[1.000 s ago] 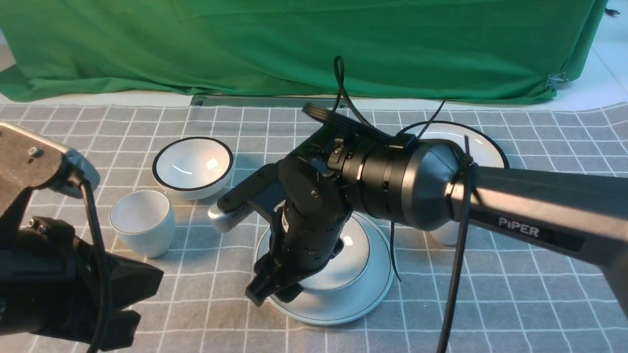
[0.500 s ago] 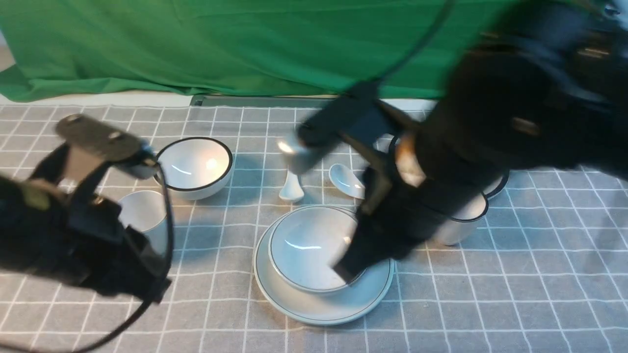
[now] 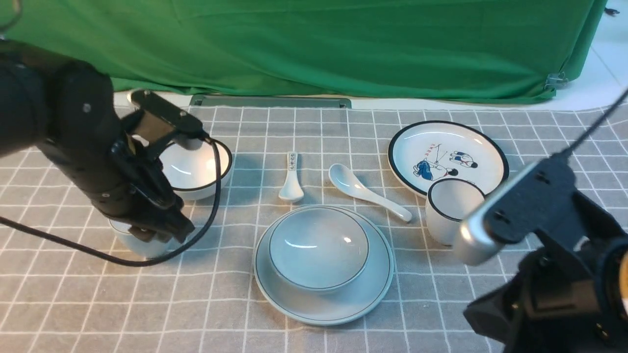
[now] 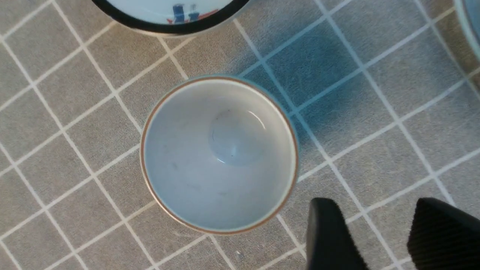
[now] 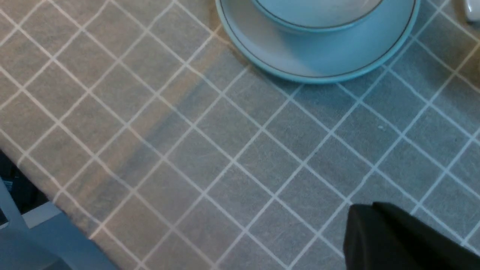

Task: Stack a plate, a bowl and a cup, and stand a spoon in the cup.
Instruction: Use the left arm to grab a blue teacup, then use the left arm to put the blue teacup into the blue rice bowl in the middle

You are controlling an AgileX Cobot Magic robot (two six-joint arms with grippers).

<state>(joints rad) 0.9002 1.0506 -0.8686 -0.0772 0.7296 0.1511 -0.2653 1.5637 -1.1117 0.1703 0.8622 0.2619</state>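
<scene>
Both arms have traded places since a second ago: the right arm, which then hung over the middle of the table, is now drawn back to the near right corner, and the left arm has swung in from the near left to stand above the cup (image 4: 219,153). With the right arm gone, the bowl (image 3: 319,247) shows plainly, sitting upright inside the plate (image 3: 343,306) at the centre of the checked cloth (image 3: 221,294). The left gripper (image 4: 375,225) has its two dark fingers (image 4: 330,236) spread well apart; in the left wrist view they stand just beside the cup's rim, not around it, and hold nothing. The cup is upright and empty on the cloth, left of the plate and in front of the black-rimmed bowl (image 3: 196,169). The right gripper (image 5: 375,228) has its fingers pressed together with nothing between them, above bare cloth near the plate's edge. The spoon (image 3: 368,192) lies flat on the cloth behind the plate, bowl end up and handle pointing right. Beside it to the left lies the small patterned spoon (image 3: 291,181). Farther right are the cartoon plate (image 3: 471,142) and, in front of it, the black-rimmed cup (image 3: 454,206).
</scene>
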